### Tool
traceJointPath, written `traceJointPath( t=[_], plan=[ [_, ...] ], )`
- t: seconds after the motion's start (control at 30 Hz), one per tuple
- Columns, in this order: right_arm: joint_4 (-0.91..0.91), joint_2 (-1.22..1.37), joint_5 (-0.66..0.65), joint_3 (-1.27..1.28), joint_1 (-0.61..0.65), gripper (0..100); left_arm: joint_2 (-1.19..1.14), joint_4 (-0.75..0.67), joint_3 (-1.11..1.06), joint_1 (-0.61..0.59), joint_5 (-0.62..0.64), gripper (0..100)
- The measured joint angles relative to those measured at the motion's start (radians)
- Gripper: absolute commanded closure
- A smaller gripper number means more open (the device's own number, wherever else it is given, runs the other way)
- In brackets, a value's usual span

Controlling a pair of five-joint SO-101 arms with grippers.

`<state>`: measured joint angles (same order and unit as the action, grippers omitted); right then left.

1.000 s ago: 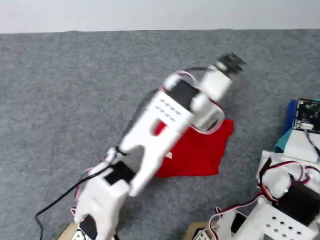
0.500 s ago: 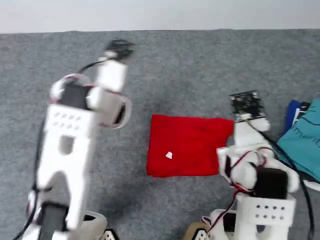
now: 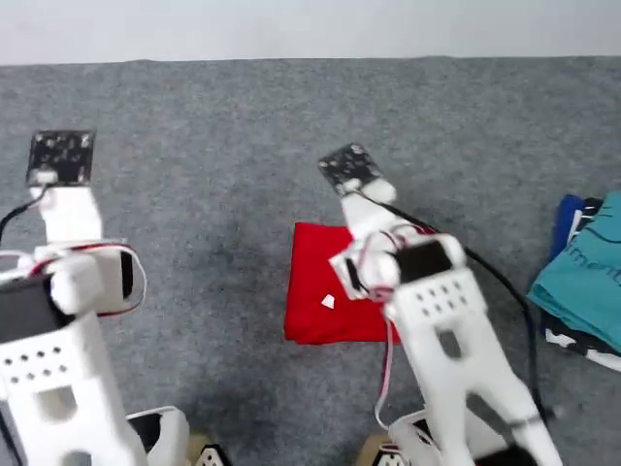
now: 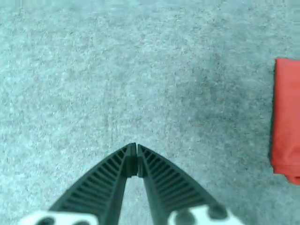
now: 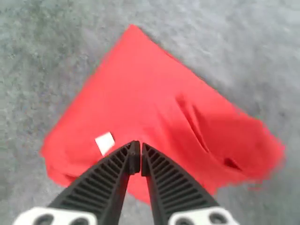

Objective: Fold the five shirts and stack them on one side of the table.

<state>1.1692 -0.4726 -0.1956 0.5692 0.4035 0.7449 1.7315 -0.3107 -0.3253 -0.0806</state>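
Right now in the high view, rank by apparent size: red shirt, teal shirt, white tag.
1-2. red shirt and teal shirt: too close to rank; the right arm covers part of the red, the frame edge cuts the teal.
3. white tag: clearly smallest.

A red shirt (image 3: 312, 277), plain but for a small white tag (image 3: 328, 302), is glowing against the mottled grey table (image 3: 213, 116); a teal shirt (image 3: 582, 277) is topping a blue garment (image 3: 566, 221); the left gripper (image 4: 136, 161) and right gripper (image 5: 137, 157) are showing ribbed black
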Motion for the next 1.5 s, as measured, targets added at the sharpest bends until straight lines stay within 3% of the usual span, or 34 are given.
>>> traceJointPath(
  t=[0.27,0.43,0.8,1.0,1.2,1.37,1.5],
  plan=[
    [-0.055,0.316,0.002,-0.058,-0.005,98.9,0.092,0.002,-0.071,-0.014,0.0,100],
    [0.038,0.354,-0.017,-0.058,-0.106,98.9,0.098,0.002,-0.071,-0.014,0.0,100],
    [0.328,0.315,-0.267,-0.16,-0.414,98.9,0.098,0.002,-0.071,-0.014,0.0,100],
    [0.367,0.175,-0.281,-0.295,-0.342,98.9,0.098,0.002,-0.071,-0.014,0.0,100],
    [0.157,0.215,-0.163,-0.262,-0.198,98.9,0.098,0.002,-0.071,-0.014,0.0,100],
    [0.063,0.396,-0.11,-0.227,-0.204,98.9,0.098,0.002,-0.071,-0.014,0.0,100],
    [0.12,0.496,-0.107,-0.227,-0.284,98.9,0.098,0.002,-0.071,-0.014,0.0,100]
  ],
)
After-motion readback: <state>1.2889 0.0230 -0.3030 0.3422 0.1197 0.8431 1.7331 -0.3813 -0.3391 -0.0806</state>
